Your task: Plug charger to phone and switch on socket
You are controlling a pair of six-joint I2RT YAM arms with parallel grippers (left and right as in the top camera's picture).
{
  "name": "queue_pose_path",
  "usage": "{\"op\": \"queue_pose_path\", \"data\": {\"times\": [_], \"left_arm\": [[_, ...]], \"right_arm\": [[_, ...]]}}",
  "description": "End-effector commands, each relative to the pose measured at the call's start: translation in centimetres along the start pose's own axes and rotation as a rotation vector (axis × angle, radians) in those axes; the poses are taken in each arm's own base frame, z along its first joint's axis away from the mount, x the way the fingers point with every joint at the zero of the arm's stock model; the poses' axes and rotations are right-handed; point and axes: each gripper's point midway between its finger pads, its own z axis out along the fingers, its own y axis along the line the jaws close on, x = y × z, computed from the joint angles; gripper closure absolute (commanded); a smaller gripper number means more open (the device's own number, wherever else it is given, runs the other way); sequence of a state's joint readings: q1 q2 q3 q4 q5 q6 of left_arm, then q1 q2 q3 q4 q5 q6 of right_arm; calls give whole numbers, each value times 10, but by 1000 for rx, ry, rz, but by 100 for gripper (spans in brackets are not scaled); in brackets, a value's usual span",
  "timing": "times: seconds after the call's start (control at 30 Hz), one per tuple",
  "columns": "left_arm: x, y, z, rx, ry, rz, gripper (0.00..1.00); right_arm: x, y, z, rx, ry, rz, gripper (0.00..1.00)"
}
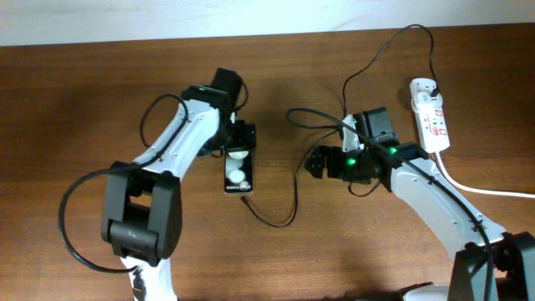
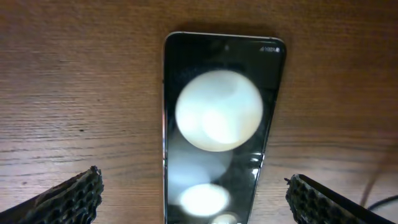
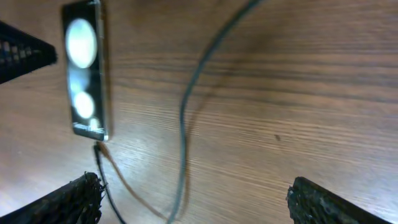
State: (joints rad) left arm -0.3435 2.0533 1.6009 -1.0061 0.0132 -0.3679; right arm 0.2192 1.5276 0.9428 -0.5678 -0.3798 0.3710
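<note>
Plainly, the left gripper hangs wide open over the phone, the right gripper likewise wide and empty.

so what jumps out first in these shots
The black phone with two bright white spots lies flat mid-table, between the open jaws of the left pincer. Next, the thin black charger loops from the white socket at the far right to the phone's near end; the right pincer hangs open above it.
</note>
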Motion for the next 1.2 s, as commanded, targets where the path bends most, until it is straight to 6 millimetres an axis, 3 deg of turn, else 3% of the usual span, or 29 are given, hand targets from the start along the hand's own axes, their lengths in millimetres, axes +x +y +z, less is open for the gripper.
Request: {"op": "queue_pose_path", "data": {"times": [0.0, 0.33, 0.6, 0.87, 1.03, 1.17], "left_arm": [[-8, 4, 5, -74, -48, -9, 1], [-2, 8, 50, -100, -17, -4, 1], [3, 13, 72, -131, 20, -2, 1], [20, 8, 71, -132, 77, 20, 1], [4, 3, 46, -117, 40, 14, 1], [12, 5, 44, -128, 68, 17, 1]], "right_arm": [[-14, -7, -11, 64, -67, -6, 1], [-14, -7, -11, 64, -67, -6, 1], [-16, -5, -11, 57, -74, -9, 1], [-16, -5, -11, 57, -74, -9, 1], [-16, -5, -11, 57, -74, -9, 1], [-16, -5, -11, 57, -74, -9, 1]]}}
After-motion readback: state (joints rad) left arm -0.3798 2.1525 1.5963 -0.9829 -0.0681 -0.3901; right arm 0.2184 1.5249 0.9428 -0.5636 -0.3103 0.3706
